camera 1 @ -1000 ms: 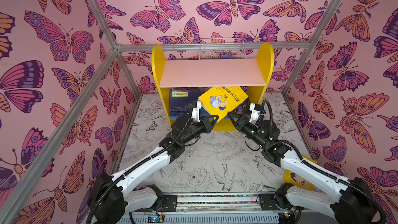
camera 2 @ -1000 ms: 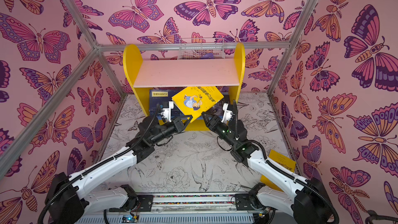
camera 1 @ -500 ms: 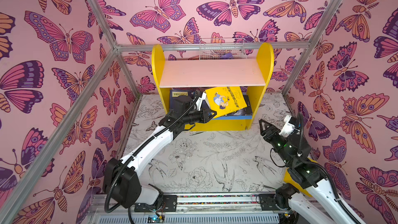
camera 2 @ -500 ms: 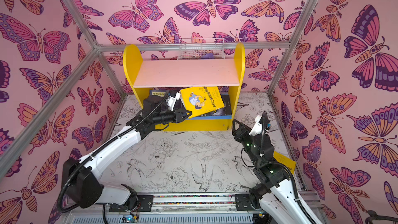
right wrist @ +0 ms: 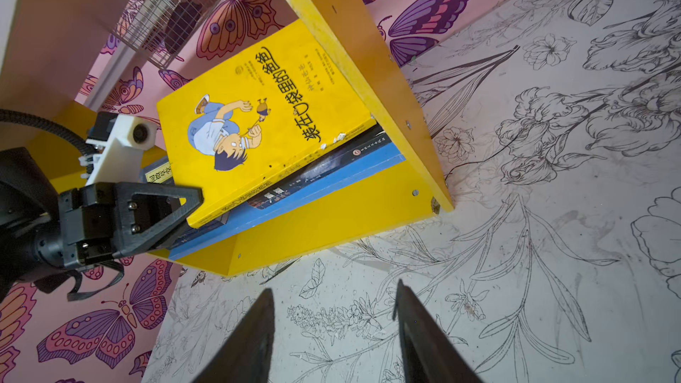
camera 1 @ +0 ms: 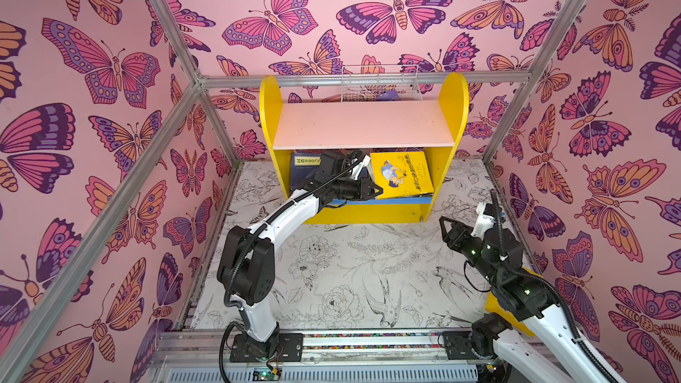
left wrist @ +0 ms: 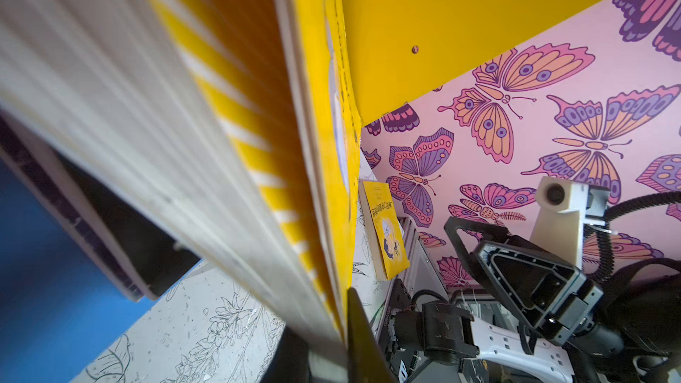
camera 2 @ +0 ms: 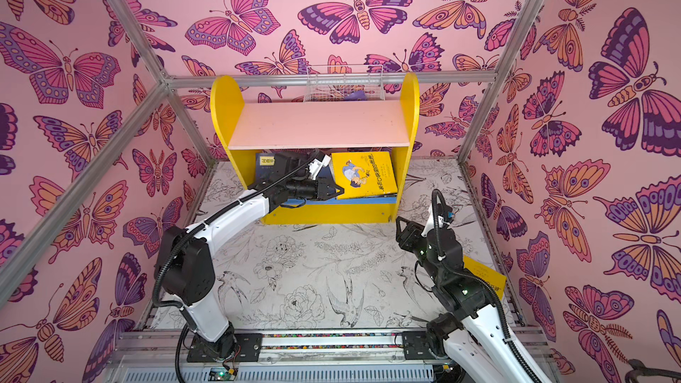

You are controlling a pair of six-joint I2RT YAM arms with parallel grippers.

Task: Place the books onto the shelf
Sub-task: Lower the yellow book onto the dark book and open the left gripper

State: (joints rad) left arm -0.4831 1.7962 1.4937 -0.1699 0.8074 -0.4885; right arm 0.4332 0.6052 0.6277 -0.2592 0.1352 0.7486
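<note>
Right gripper (right wrist: 335,287) hangs empty over the table (camera 1: 350,270), jaws apart. A second yellow book (camera 2: 482,276) lies behind its arm.

Left gripper (camera 1: 377,191) is clamped on the near corner of the yellow book (camera 1: 401,175), which sits tilted atop navy books (right wrist: 331,167) on the lower board (camera 1: 420,200) of the shelf (camera 1: 455,105).

Step in hand, as I read it: seating this book. Next you need a clean release and a straight withdrawal, then the right-side pickup.

Bright even light, soft shadow under the shelf (camera 1: 365,123), wide-angle bending at edges, yellow book (left wrist: 317,86) blurred close up.
</note>
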